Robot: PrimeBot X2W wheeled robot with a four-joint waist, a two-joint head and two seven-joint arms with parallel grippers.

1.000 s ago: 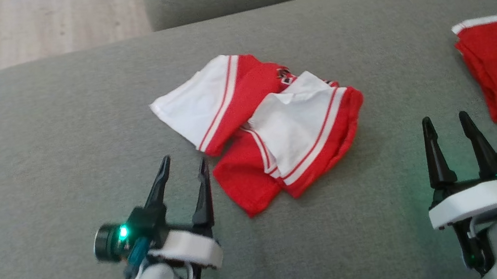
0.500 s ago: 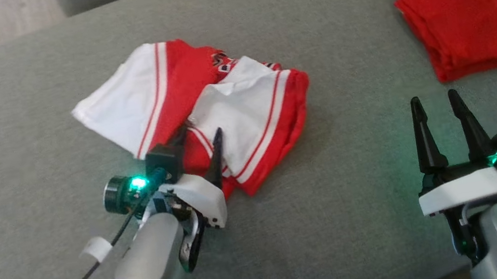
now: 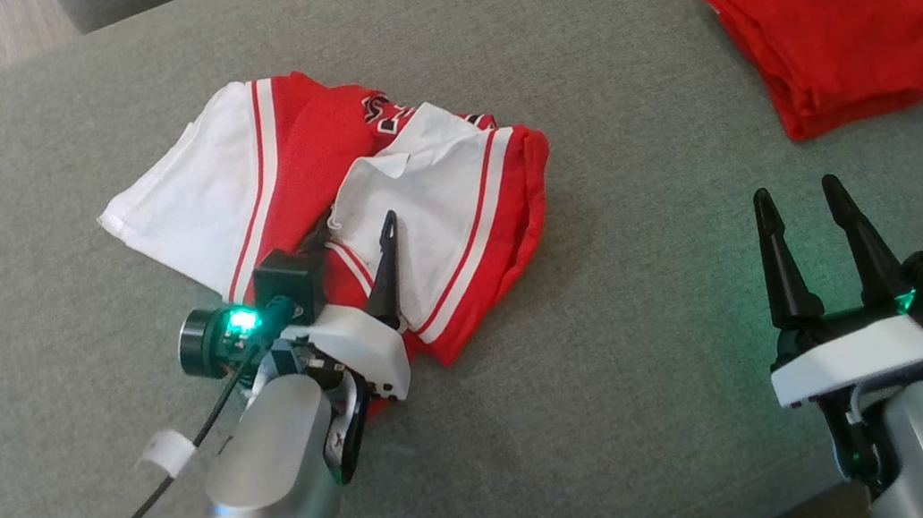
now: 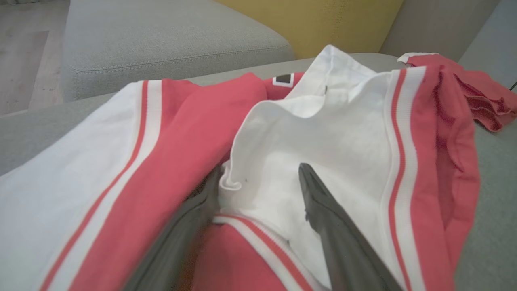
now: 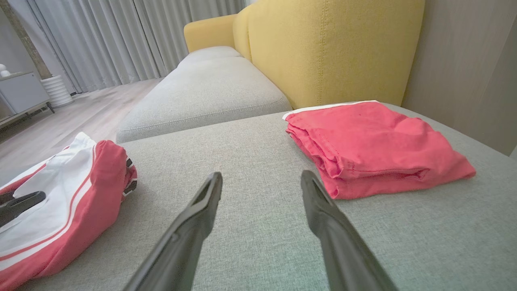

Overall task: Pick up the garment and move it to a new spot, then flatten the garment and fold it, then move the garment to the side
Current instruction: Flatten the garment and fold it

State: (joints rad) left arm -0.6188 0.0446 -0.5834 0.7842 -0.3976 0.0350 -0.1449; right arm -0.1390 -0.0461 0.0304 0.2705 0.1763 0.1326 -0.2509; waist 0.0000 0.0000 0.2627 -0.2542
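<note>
Red-and-white garment (image 3: 435,199) of soft jersey cloth with thin red stripes lies crumpled on the wide grey fabric seat cushion (image 3: 659,312), left of the cushion's middle in the head view. One white panel spreads out to its left and a second white panel is folded over the red body at its right.

The left gripper (image 3: 357,224) is down at the near edge of this garment (image 4: 335,129) with its two dark fingers spread wide. In the left wrist view, the left gripper (image 4: 260,171) straddles the curled hem of the folded white panel: one finger sits in the crease between the red cloth and that hem, and the other lies over the white cloth. The fingers stand apart and pinch nothing.

The right gripper (image 3: 797,189) hovers over bare cushion, well to the right of the garment, fingers also spread wide and empty. From the right wrist view, the right gripper (image 5: 261,176) points at the open cushion between the garment (image 5: 60,210) and a folded plain red garment with a white edge (image 5: 375,145). That folded garment (image 3: 835,26) rests at the far right of the cushion, well apart from the crumpled one. A yellow upholstered backrest (image 5: 323,48) rises behind it.
</note>
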